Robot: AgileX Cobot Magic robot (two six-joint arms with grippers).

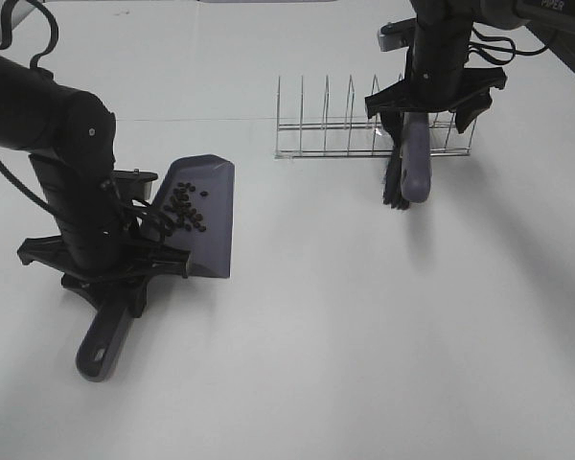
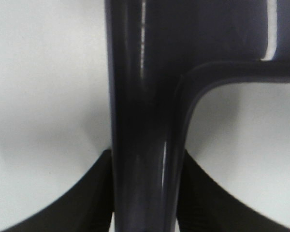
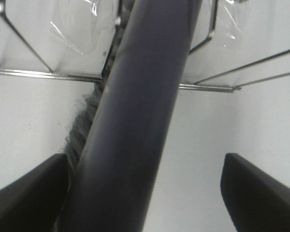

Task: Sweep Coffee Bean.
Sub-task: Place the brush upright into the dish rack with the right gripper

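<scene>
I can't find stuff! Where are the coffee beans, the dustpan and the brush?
coffee beans [image 1: 184, 205]: exterior high view, middle of the pile.
dustpan [image 1: 216, 222]: exterior high view, bare part of its tray.
brush [image 1: 415, 163]: exterior high view, its purple-grey back.

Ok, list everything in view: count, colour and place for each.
table: one, white, under everything.
wire rack: one, silver metal, far side of the table, right of centre.
brush: one, purple-grey handle with black bristles, standing at the rack's right end, bristles down on the table.
dustpan: one, purple-grey, left part of the table, handle pointing to the near edge.
coffee beans: about twenty, dark brown, clustered inside the dustpan.
left gripper: one, black, shut on the dustpan's handle.
right gripper: one, black, open, jaws either side of the brush handle, not touching it.
</scene>
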